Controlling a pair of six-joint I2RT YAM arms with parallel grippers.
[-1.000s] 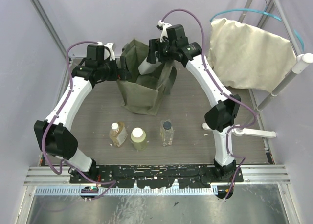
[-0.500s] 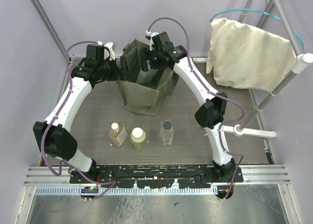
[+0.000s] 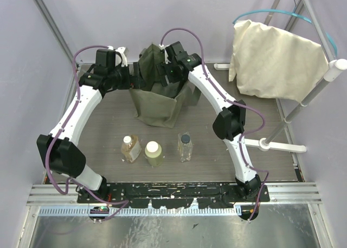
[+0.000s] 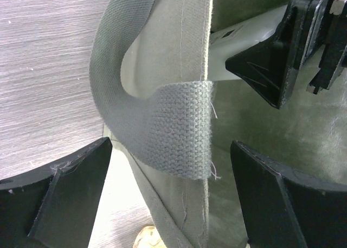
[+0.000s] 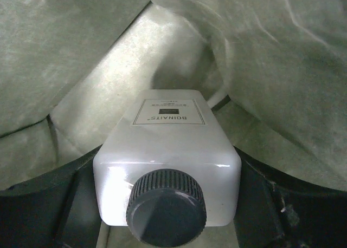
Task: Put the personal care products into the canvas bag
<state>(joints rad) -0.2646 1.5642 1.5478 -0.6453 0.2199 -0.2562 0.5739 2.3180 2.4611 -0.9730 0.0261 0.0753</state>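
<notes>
Grey wood-grain table (image 3: pixel 97 134) runs under both my arms, and the canvas bag (image 3: pixel 154 104) sits open-mouthed at upper centre of the top view. My right gripper (image 3: pixel 167 73) hangs in that mouth, clamped on the white bottle (image 5: pixel 168 145). Its dark cap faces my wrist camera and its long axis points away into the bag, with green fabric close on every side. My left gripper (image 4: pixel 171 145) has its fingers apart, straddling the bag's left rim and strap handle (image 4: pixel 111 69). The amber bottle (image 3: pixel 130 149), yellow-green bottle (image 3: pixel 154 154) and clear bottle (image 3: pixel 185 146) sit in a row at lower centre, well apart from the bag.
</notes>
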